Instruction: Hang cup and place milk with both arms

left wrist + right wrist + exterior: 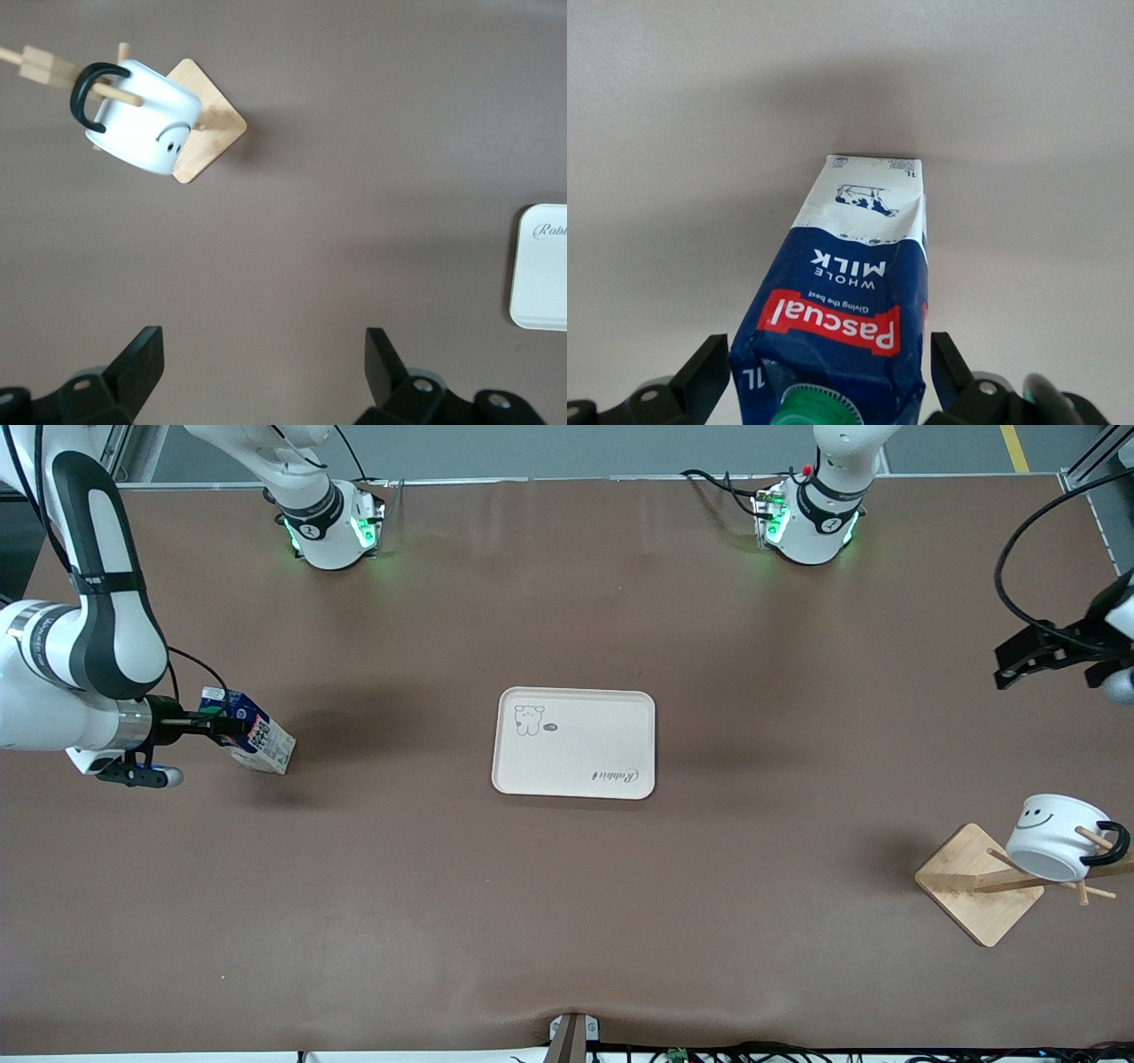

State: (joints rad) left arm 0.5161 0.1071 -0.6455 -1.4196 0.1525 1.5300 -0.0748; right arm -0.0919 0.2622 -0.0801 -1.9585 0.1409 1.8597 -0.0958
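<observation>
The milk (261, 740) is a blue carton with a green cap, standing upright at the right arm's end of the table. My right gripper (226, 726) is at its cap end. In the right wrist view the fingers (709, 372) stand on either side of the carton (850, 292) with small gaps, so the gripper (830, 363) is open. The cup (1050, 837), white with a smiley face, hangs by its black handle on a peg of the wooden rack (974, 881). My left gripper (1005, 666) is open and empty in the air over the left arm's end of the table. In the left wrist view that gripper (264, 354) is apart from the cup (146, 124).
A white tray (574, 741) with a small dog drawing lies at the middle of the table; its edge also shows in the left wrist view (540, 266). The rack's square base (208, 133) sits near the table edge at the left arm's end.
</observation>
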